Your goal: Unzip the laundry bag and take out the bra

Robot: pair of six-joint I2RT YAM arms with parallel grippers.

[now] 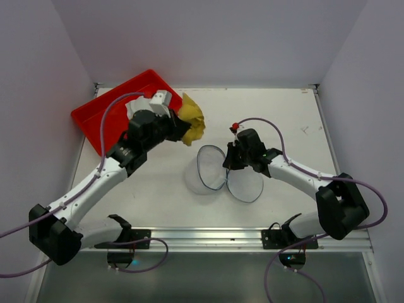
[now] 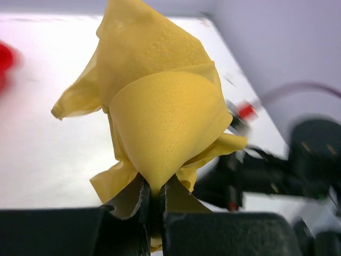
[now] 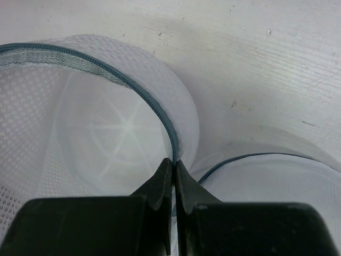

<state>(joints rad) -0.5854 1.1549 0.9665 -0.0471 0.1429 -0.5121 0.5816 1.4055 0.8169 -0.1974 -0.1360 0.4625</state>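
White table (image 1: 297, 120), left gripper (image 2: 154, 194) outstretched, pinching bra (image 2: 160, 106)

laundry bag (image 3: 80, 133) cut at edge (left side), red tray (image 2: 4, 58) blurred

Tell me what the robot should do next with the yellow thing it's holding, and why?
Probably the left gripper should lower the bra into the red tray and let go. The bra is already out of the laundry bag, pinched tight, while the right gripper pins the open bag's zip rim, so only setting it down seems left.
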